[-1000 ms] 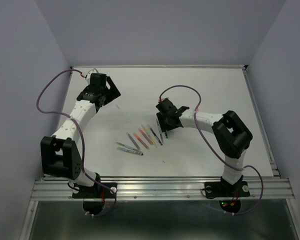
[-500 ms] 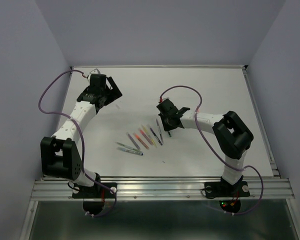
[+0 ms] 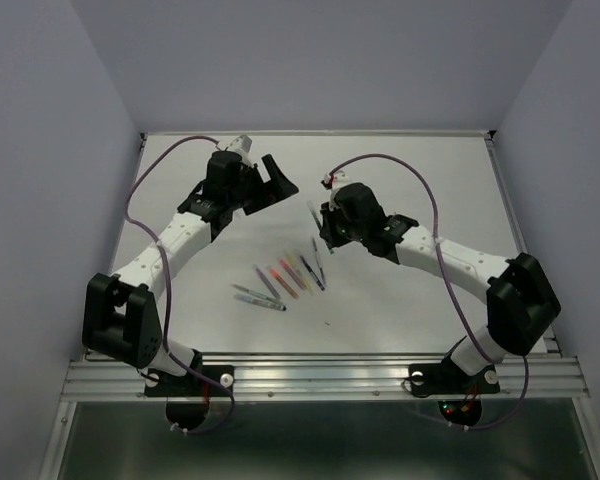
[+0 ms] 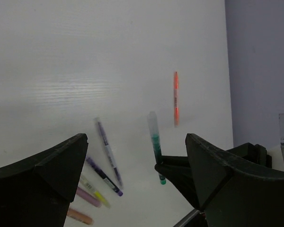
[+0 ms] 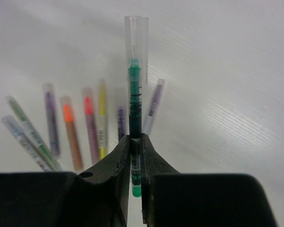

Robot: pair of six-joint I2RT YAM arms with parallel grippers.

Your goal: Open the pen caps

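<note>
A: What is the right gripper [image 5: 135, 163] doing?
B: It is pinching the green pen [image 5: 135, 90] near its tail end, jaws drawn almost together on the barrel. It is holding the pen up off the table [image 3: 430, 170], and the clear cap [image 5: 136, 33] is sticking out free beyond the fingertips.
A: And the left gripper [image 4: 135, 142]?
B: It is standing wide open and gripping nothing. It is facing the pen from nearby, not touching it.
A: Which way is the cap lying from it?
B: Ahead of the open fingers, a little toward the right-hand one in the left wrist view. The pen's length is running straight out from the right jaws. I am guessing the left arm, being the nearer free one, should close on the cap and pull along that line.
A: The other pens [image 3: 280, 278]?
B: They are lying in a row on the table, nearer the bases.
</note>
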